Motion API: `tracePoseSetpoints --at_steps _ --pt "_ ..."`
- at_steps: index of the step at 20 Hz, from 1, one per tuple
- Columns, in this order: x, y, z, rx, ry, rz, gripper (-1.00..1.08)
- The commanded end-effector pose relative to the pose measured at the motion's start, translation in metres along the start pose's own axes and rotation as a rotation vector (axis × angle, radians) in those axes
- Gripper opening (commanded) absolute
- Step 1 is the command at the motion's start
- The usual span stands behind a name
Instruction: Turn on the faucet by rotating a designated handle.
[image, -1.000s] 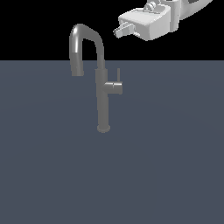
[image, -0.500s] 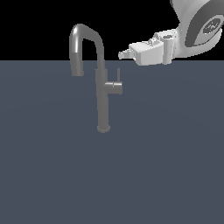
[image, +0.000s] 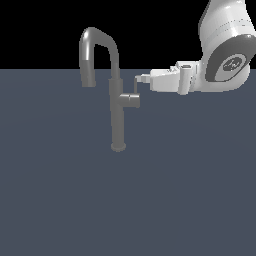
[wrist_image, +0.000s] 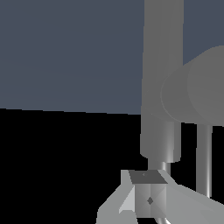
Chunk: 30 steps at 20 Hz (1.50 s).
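The gripper (image: 140, 78) comes in from the right side of the exterior view, level with the top of the faucet (image: 117, 117) column, and its tip sits right at the thin pin that sticks up from the handle (image: 131, 100). Whether it's touching the pin or just beside it, I honestly can't tell. The fingers look pulled close together out there, more like one pale nub than two separate pads, but how wide the gap really is I can't tell, and the wrist view doesn't help much either. In that one you only get a pale wedge and a small grey block at the bottom edge, with all but the finger ends cut off by the frame.

The faucet stands a little left of center in the exterior view, round base on the flat grey-blue surface (image: 60, 200), spout curling over to the upper left against the black background. The handle is the short stub poking out of the column toward the right, about a third of the way down.

The arm (image: 227, 50) is cropped at the upper right corner. Up close in the wrist view the column (wrist_image: 162, 65) and the stub fill the right side, big and soft, so it's hard to read.
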<state>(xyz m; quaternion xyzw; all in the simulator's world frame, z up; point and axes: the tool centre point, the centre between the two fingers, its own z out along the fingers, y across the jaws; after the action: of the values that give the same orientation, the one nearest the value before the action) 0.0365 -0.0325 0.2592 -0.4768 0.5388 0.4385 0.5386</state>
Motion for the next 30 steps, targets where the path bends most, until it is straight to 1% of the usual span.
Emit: tracePoseSetpoints --at_steps 1,5,11,20,22,30 --pt "0.006 -0.001 0.001 0.023 -0.018 0.020 -1.00" --pt "0.011 -0.001 0.002 0.040 -0.032 0.036 -1.00" --pt "0.011 -0.001 0.002 0.042 -0.033 0.038 -1.00" --pt "-0.001 0.024 0.003 0.042 -0.034 0.038 -1.00" --pt "0.001 0.021 0.003 0.045 -0.032 0.039 -1.00" --pt "-0.001 0.048 0.004 0.043 -0.034 0.038 -1.00"
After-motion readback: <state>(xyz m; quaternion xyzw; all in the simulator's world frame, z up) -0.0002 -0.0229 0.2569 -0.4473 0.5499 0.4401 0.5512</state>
